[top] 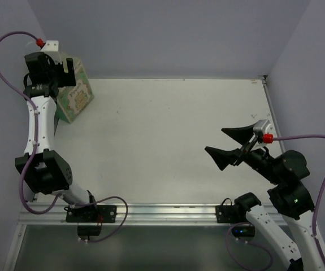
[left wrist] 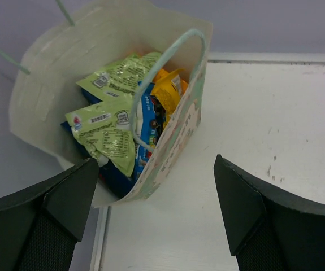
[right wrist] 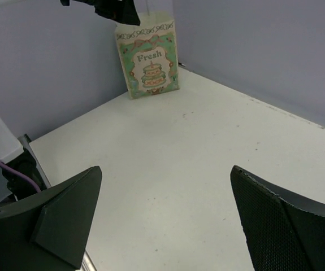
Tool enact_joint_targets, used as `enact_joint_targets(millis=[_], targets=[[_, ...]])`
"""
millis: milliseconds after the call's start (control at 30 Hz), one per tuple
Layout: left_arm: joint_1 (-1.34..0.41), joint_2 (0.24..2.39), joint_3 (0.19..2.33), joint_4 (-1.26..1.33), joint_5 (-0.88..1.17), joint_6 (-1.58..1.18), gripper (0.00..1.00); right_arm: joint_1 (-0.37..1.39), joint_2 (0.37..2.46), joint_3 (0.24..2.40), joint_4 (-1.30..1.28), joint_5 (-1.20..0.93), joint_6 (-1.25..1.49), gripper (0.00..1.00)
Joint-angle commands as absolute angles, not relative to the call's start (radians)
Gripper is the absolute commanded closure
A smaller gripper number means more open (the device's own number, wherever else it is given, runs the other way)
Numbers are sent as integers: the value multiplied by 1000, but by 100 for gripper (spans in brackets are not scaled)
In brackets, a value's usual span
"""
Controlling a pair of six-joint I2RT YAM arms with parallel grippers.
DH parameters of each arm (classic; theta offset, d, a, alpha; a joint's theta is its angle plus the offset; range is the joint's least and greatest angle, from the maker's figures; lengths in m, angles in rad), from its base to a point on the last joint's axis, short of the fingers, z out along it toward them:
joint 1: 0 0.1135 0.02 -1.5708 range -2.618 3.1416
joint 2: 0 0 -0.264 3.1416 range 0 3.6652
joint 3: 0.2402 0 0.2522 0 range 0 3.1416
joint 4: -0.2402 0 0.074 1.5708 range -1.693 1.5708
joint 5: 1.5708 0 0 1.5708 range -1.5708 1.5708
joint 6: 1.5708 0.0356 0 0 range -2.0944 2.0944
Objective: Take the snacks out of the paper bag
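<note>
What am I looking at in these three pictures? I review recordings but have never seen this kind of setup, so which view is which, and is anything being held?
These are two robot arms bolted at the near edge of a white table. The overhead picture comes from a fixed camera above and behind them. The other two come from cameras on the wrists, so the black wedges at the bottom of each are that arm's own fingers.

The left end effector hovers, open, above the mouth of the paper bag in the far left corner. Looking in from the left wrist, you see the snacks: pale green, blue and orange-yellow packets, all inside.

The right end effector is open over bare table, far from the bag. Neither holds anything.
</note>
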State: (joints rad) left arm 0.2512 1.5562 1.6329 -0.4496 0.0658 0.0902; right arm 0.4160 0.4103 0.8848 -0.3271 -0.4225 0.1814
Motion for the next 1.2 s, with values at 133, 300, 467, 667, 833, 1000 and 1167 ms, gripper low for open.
enact_joint_targets(millis=[133, 300, 467, 667, 833, 1000, 1167], targets=[[258, 1715, 1744, -428, 213, 232, 14, 434, 479, 893, -293, -465, 146, 1], [258, 1821, 1813, -456, 250, 233, 29, 436, 508, 914, -316, -474, 133, 1], [258, 1835, 1821, -433, 262, 235, 52, 434, 528, 919, -314, -472, 133, 1], [256, 1799, 1784, -433, 334, 216, 88, 434, 557, 930, -308, -500, 140, 1], [215, 1730, 1740, -420, 388, 199, 100, 436, 543, 924, -311, -505, 140, 1], [63, 1643, 1692, -454, 315, 193, 100, 434, 506, 926, -321, -476, 123, 1], [-54, 1513, 1580, -466, 302, 54, 97, 434, 485, 933, -327, -456, 109, 1]])
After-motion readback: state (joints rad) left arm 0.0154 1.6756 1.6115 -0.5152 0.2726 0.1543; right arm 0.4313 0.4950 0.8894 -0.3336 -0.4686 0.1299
